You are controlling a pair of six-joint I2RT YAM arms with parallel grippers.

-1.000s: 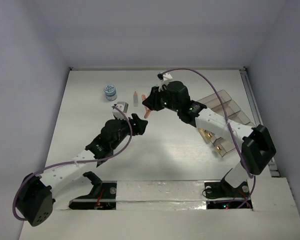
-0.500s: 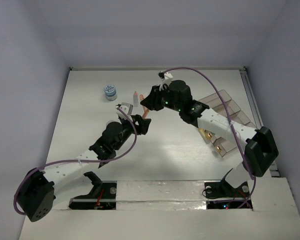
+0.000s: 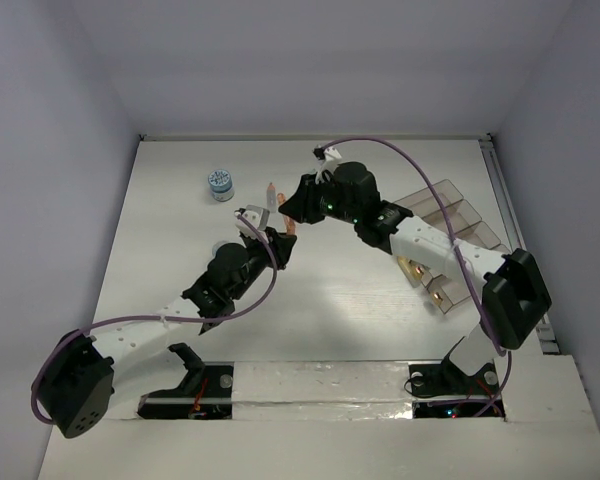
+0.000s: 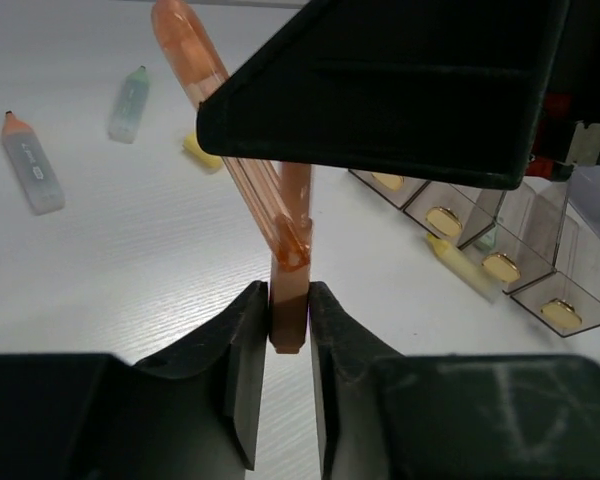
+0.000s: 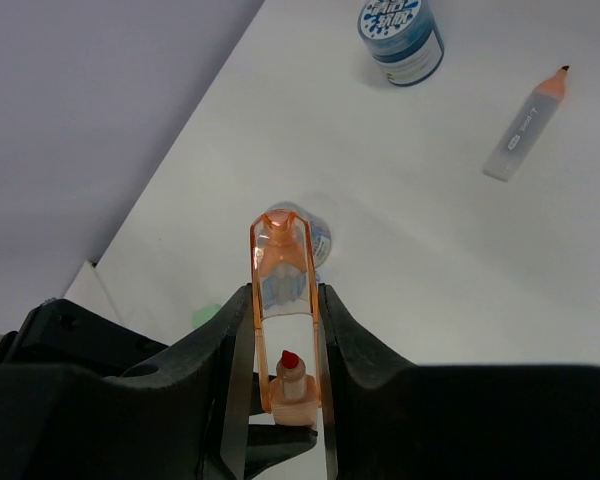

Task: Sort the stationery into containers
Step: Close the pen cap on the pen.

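Above the middle of the bench (image 3: 360,300), the left gripper (image 4: 288,310) has its jaws closed on the lower end of an orange pen (image 4: 286,290), which it holds upright off the surface. Just beyond it the right gripper (image 5: 283,312) meets it from the far right, jaws clamped on a clear orange cap (image 5: 280,260). The cap sits over the pen's red tip and leans away to the left in the left wrist view.

Under the two grippers, in the right wrist view, a small blue-white tub (image 5: 318,238) stands on the bench, partly hidden by the cap. A small yellow eraser (image 4: 198,152) lies a little past the grippers. A pale green marker (image 4: 130,103) lies beyond it, toward the left.

Along the right edge stands the smoky-brown organiser tray (image 3: 470,215). Several of its stepped compartments hold a round yellow piece (image 4: 445,220). What these pieces are cannot be told. A yellow pen (image 4: 460,265) lies on the bench just beside the tray's front wall.

Farther back, left of centre, a grey marker with an orange tip (image 3: 270,196) lies flat. A second blue-white tub (image 3: 219,184) stands upright to its left, toward the far left corner.
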